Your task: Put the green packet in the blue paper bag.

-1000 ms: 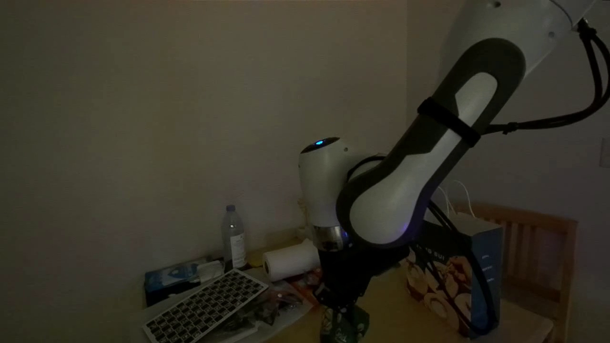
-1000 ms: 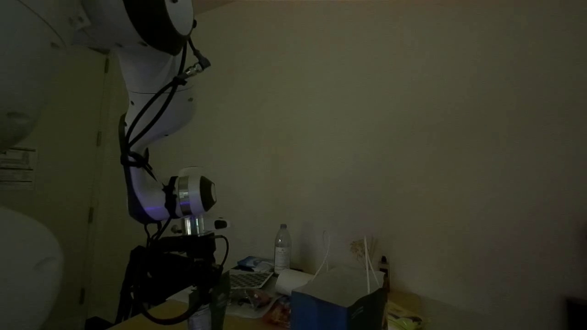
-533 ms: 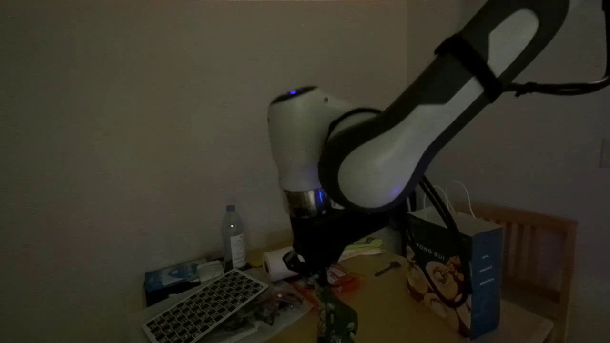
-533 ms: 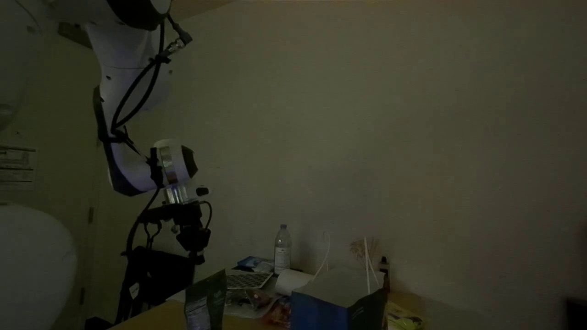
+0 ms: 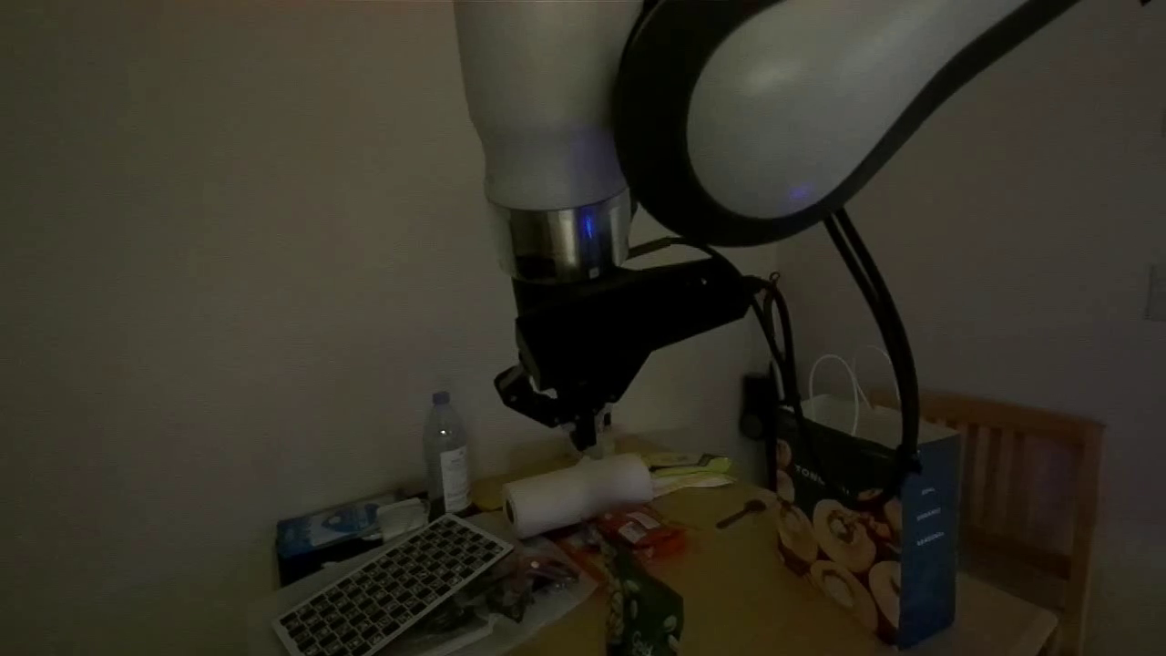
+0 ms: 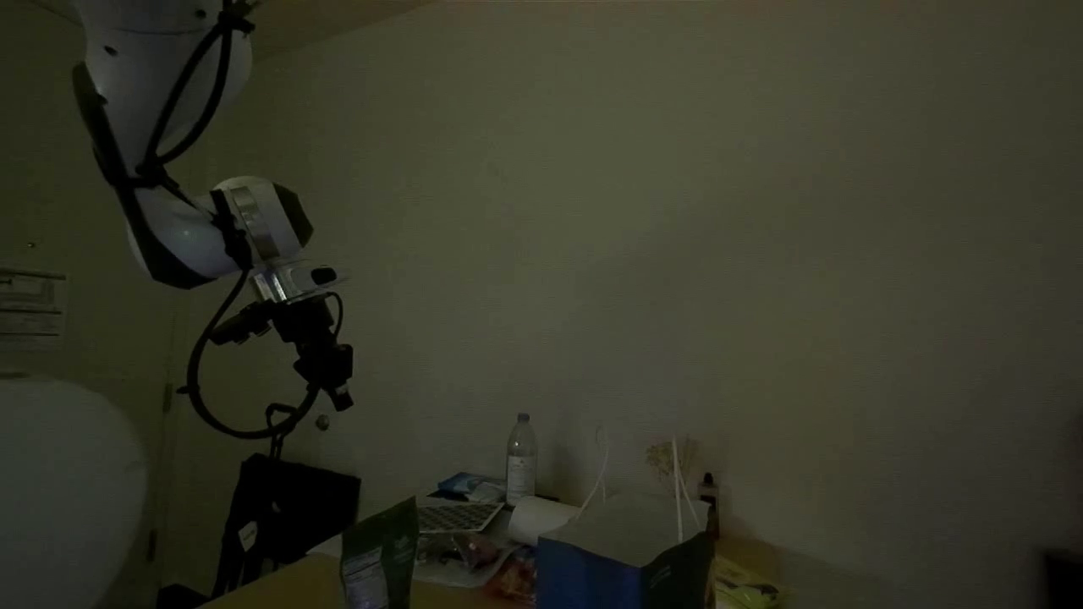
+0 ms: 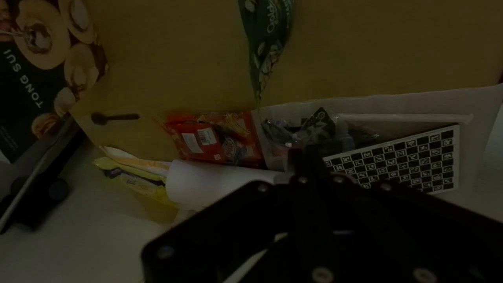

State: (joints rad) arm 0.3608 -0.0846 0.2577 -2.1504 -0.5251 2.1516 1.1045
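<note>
The green packet stands on the table at the bottom of an exterior view. It also shows in an exterior view and at the top of the wrist view, partly cut off. The blue paper bag stands upright with its white handles raised. Its open top shows in an exterior view, and its front shows at the left of the wrist view. My gripper is shut and empty. In both exterior views the gripper hangs well above the table, apart from packet and bag.
Reddish packets, a white paper roll, a checkered board and a bottle lie or stand toward the back. A dark spoon and a yellow packet lie near the bag. A wooden chair stands behind the bag.
My gripper was down at the green packet and has risen far above it. The packet stays standing on the table, slightly shifted. The bag has not moved.
</note>
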